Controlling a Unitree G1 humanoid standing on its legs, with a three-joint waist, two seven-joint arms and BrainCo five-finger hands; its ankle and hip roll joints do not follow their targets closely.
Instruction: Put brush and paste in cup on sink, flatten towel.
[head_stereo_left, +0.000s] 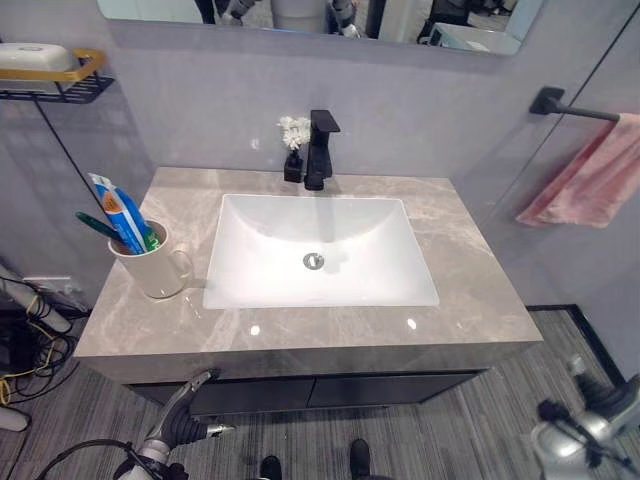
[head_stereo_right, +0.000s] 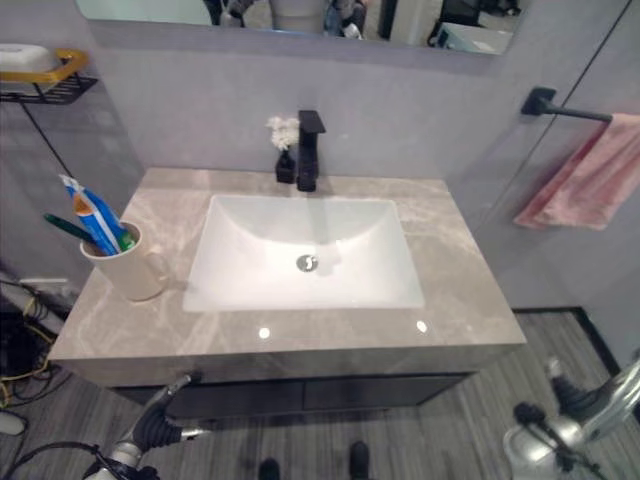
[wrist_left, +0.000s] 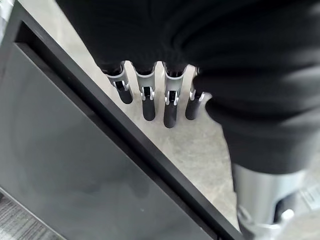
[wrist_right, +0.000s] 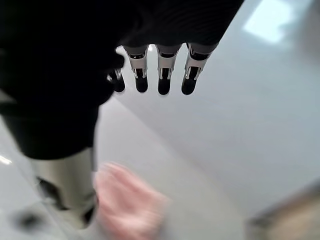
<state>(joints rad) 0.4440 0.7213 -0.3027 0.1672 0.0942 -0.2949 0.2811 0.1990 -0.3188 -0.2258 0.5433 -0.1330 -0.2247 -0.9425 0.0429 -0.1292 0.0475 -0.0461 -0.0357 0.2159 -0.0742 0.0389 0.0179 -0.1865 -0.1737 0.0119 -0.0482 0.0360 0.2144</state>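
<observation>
The toothbrush (head_stereo_left: 97, 224) and toothpaste (head_stereo_left: 118, 211) already stood in the cup (head_stereo_left: 152, 262) at nine o'clock of the basin (head_stereo_left: 320, 250), on the counter (head_stereo_left: 330, 325), so that part looked done. The pink towel (head_stereo_left: 590, 178) hung bunched on its bar (head_stereo_left: 575, 108) at two o'clock, apparently not yet flattened. The left hand (head_stereo_left: 190, 392) and the right hand (wrist_right: 160, 75) were low, fingers straight and apart, holding nothing.

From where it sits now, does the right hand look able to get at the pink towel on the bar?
Probably yes: the right hand is low at the right, open and empty, and nothing stands between it and the pink towel hanging bunched above.
</observation>
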